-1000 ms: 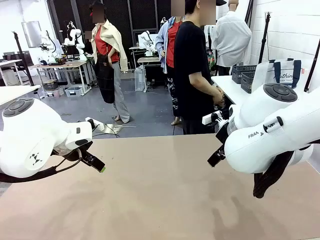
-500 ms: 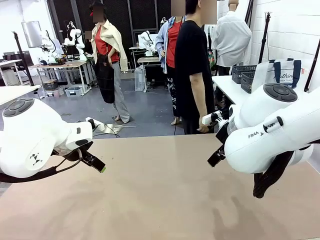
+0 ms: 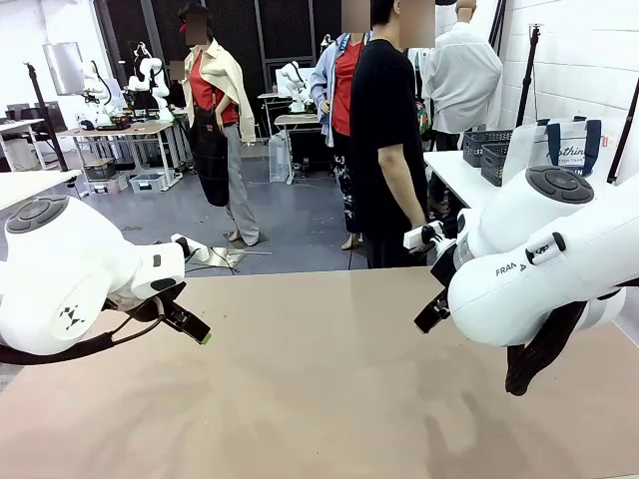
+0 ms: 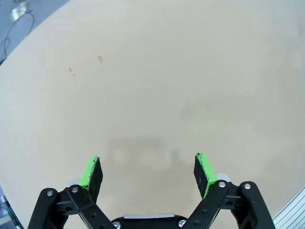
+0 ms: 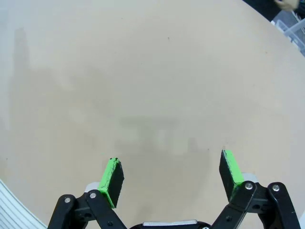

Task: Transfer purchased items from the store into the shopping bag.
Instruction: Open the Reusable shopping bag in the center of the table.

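Observation:
The shopping bag (image 3: 561, 148), a translucent tote with navy strap handles, stands on a white side table at the far right, behind my right arm. The purchased items are out of view. My left gripper (image 4: 148, 168) hangs open over bare tan tabletop with nothing between its green pads; in the front view it pokes out low at the left (image 3: 192, 327). My right gripper (image 5: 171, 172) is also open and empty above the tabletop, and in the front view its black fingers (image 3: 430, 312) point down right of centre.
A person in a black shirt (image 3: 384, 130) stands at the table's far edge, turned to the right. Dark grey lattice baskets (image 3: 487, 150) sit on the white side table (image 3: 454, 175) next to the bag. The tan tabletop (image 3: 310, 389) spreads between the arms.
The person's hands, held together in front a second ago, have parted and one arm now hangs down. Both arms and grippers have stayed still.

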